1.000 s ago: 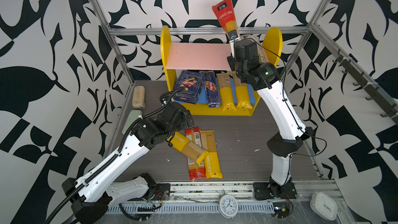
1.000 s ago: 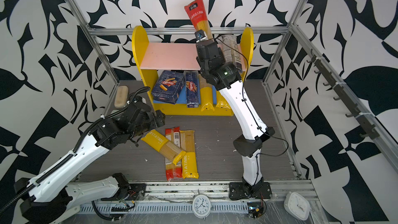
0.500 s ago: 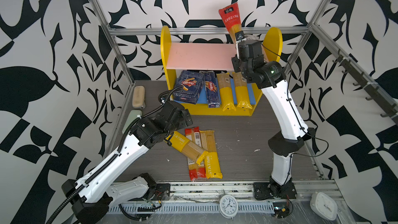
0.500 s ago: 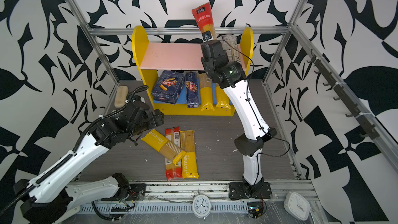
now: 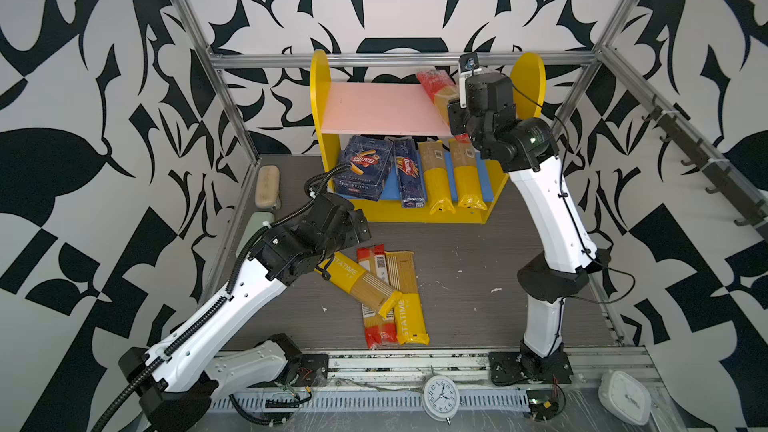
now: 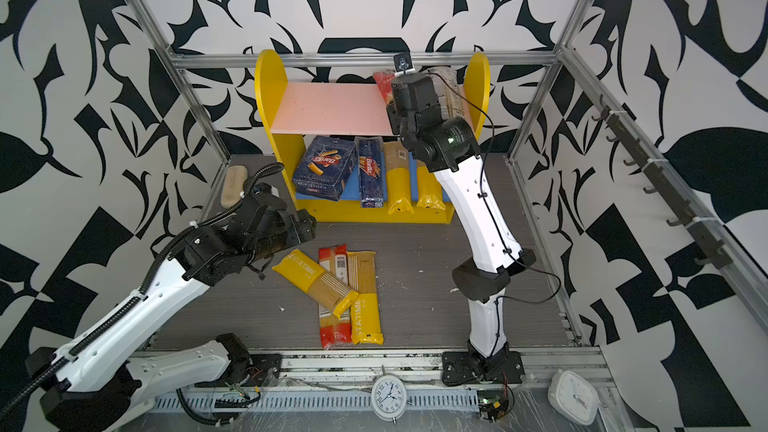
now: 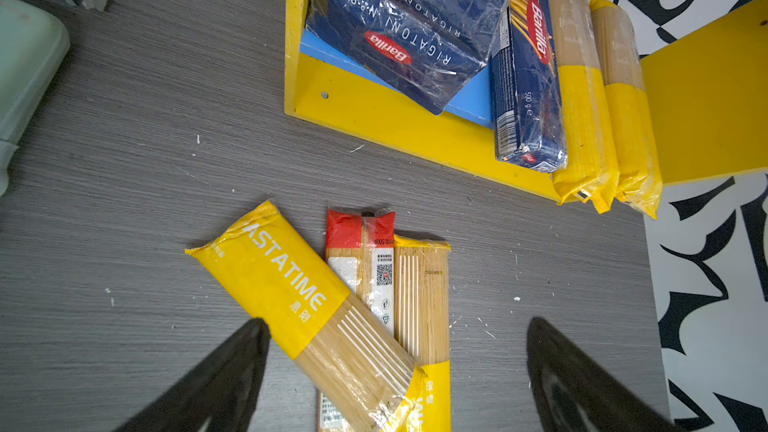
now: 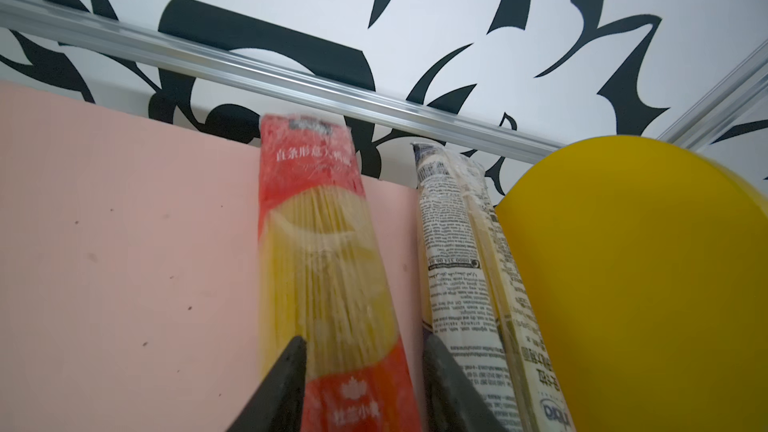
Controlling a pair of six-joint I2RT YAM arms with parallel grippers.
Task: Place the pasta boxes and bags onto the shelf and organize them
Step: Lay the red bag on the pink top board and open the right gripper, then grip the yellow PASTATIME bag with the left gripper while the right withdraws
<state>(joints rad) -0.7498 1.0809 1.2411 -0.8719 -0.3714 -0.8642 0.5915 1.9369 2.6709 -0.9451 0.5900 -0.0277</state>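
The wide Barilla box [image 5: 365,168], narrow Barilla box [image 5: 410,176] and two yellow bags [image 5: 436,176] lie on the shelf [image 5: 319,89]'s blue board [image 5: 484,168], while a white-label bag [image 8: 453,263] and a red bag [image 8: 324,263], loosely straddled by the parted right pincer [image 8: 365,340], lie on the pink board [image 5: 374,110], leaving three bags [image 7: 299,297] on the table [image 7: 124,201] under the wide-open, empty left pincer [image 7: 397,322].

1. Both top views: set high above the near edge of the bench [image 5: 478,243], facing steeply down towards the far wall. Their coverage is nearly identical, with the shelf [image 5: 319,118] at far centre.
2. Left wrist view: close above the bench, facing down. It shares the loose bags [image 7: 291,284] and the blue lower board [image 7: 469,99] with both top views.
3. Right wrist view: very close over the pink upper board [image 8: 124,263], facing the far wall. It shares the board's right end with both top views.
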